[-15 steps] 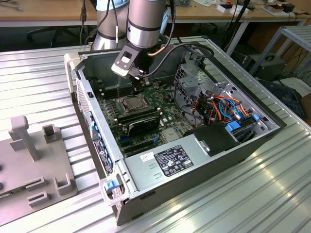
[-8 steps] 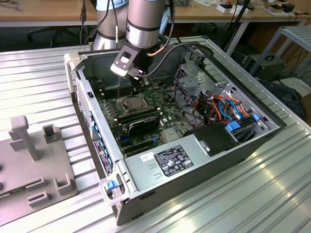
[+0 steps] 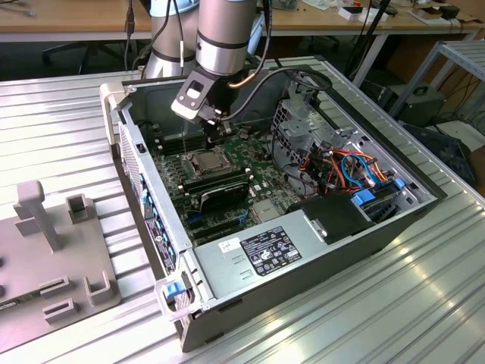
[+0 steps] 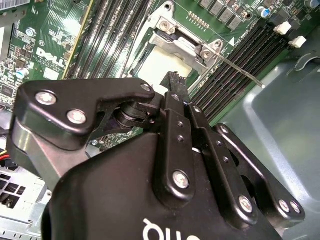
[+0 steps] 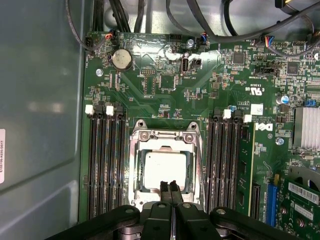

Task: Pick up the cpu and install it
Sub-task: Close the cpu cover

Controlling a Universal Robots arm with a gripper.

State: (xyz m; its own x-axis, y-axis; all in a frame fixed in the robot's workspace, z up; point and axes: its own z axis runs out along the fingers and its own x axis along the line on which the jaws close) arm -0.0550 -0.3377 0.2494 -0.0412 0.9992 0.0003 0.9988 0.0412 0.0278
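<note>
The cpu (image 5: 165, 165) is a pale silver-grey square lying flat inside the metal socket frame (image 5: 165, 136) on the green motherboard (image 5: 165, 95). In the exterior view the cpu (image 3: 206, 161) sits in the middle of the open computer case, with my gripper (image 3: 214, 135) hanging just above it. In the first wrist view my gripper (image 5: 170, 186) is shut, its two black fingers pressed together with nothing between them, over one edge of the chip. In the second wrist view the gripper (image 4: 173, 79) points at the cpu (image 4: 159, 64), beside the socket's thin latch lever (image 4: 240, 67).
Black memory slots (image 5: 107, 165) flank the socket on both sides. The case walls (image 3: 144, 189) enclose the board. A drive cage with orange and blue cables (image 3: 341, 163) and a silver-grey power supply (image 3: 333, 216) fill the exterior view's right. A grey fixture (image 3: 53, 250) stands on the table.
</note>
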